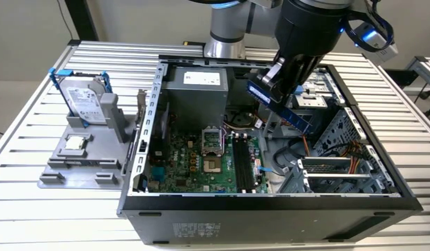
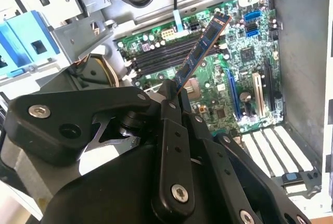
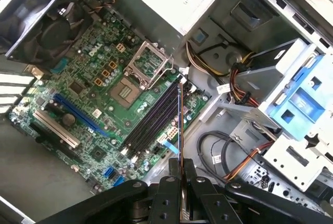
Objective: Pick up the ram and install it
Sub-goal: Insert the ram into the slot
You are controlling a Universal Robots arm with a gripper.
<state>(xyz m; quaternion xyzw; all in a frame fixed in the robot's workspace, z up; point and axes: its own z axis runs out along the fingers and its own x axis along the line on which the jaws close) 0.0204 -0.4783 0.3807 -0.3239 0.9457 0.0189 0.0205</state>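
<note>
As the gripper (image 2: 171, 96) clamps the ram (image 2: 200, 54) near its middle, stick hangs tilted inside the open case (image 1: 270, 201), above the mobo (image 1: 194, 162), clear of DIMM slots (image 3: 153, 122); risk: mid-stick grip + tilt, so stick may pivot or meet slot skewed, jam, bend contacts.

Open black metal computer case (image 1: 270, 219) on slatted aluminium table (image 1: 33, 219).
Beside it, at the exterior view's left, a grey plastic stand (image 1: 85, 167) carries an upright silver hard drive (image 1: 82, 99) and a small square silver chip (image 1: 76, 142); inside the case, a long dark ram stick (image 1: 288, 112) hangs tilted in the black gripper (image 3: 180, 174) above the green motherboard (image 1: 190, 162).
</note>
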